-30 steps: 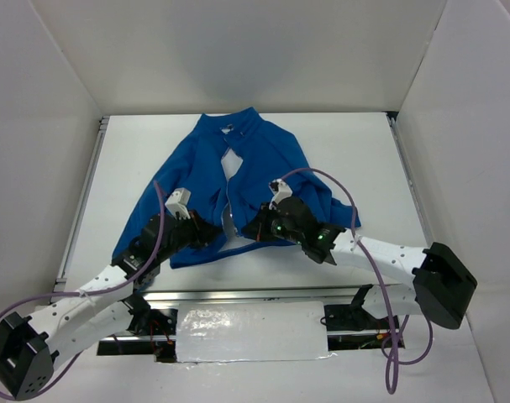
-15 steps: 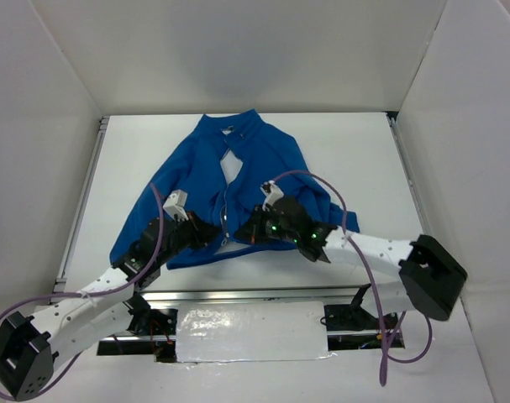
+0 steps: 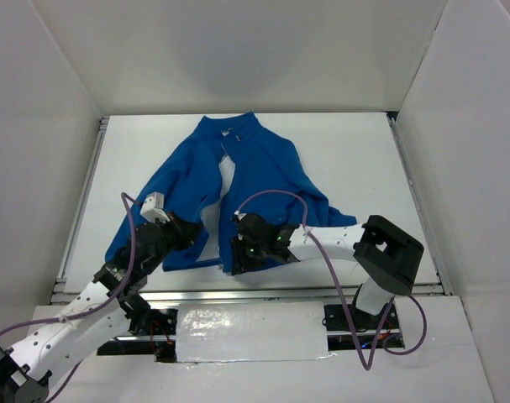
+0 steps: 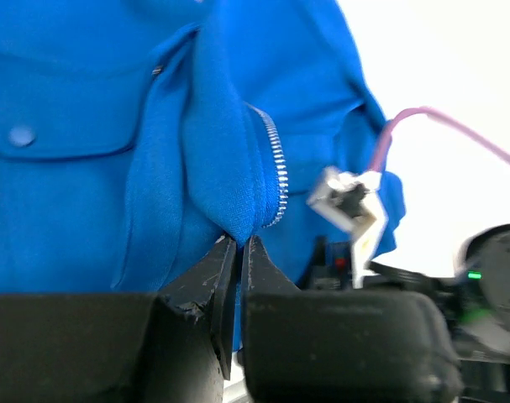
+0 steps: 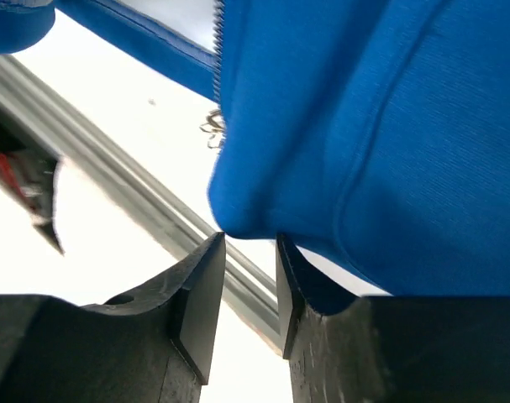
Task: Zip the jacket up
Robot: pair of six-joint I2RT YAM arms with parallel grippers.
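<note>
The bright blue jacket (image 3: 271, 168) lies on the white table with its collar to the far side and its front parted at the bottom. My left gripper (image 3: 194, 241) is at the inner edge of the left front panel. In the left wrist view it (image 4: 240, 243) is shut on a fold of jacket (image 4: 86, 101) beside the light zipper teeth (image 4: 276, 172). My right gripper (image 3: 236, 262) sits at the lower edge of the right panel. Seen from the right wrist, it (image 5: 250, 239) is open, the jacket hem (image 5: 364, 126) just above its tips, and nothing lies between the pads. A small metal piece (image 5: 211, 126) hangs by the zipper edge.
A metal rail (image 3: 322, 290) runs along the table's near edge, just past the right fingertips (image 5: 206, 252). White walls (image 3: 36, 126) close in the table on three sides. Purple cables (image 3: 276, 195) loop over both arms. A shiny sheet (image 3: 250, 332) lies between the bases.
The right gripper has opened and let go of the jacket, and that arm has swung left toward the near edge. The left arm pulled back leftward, and the front panels parted wider.
</note>
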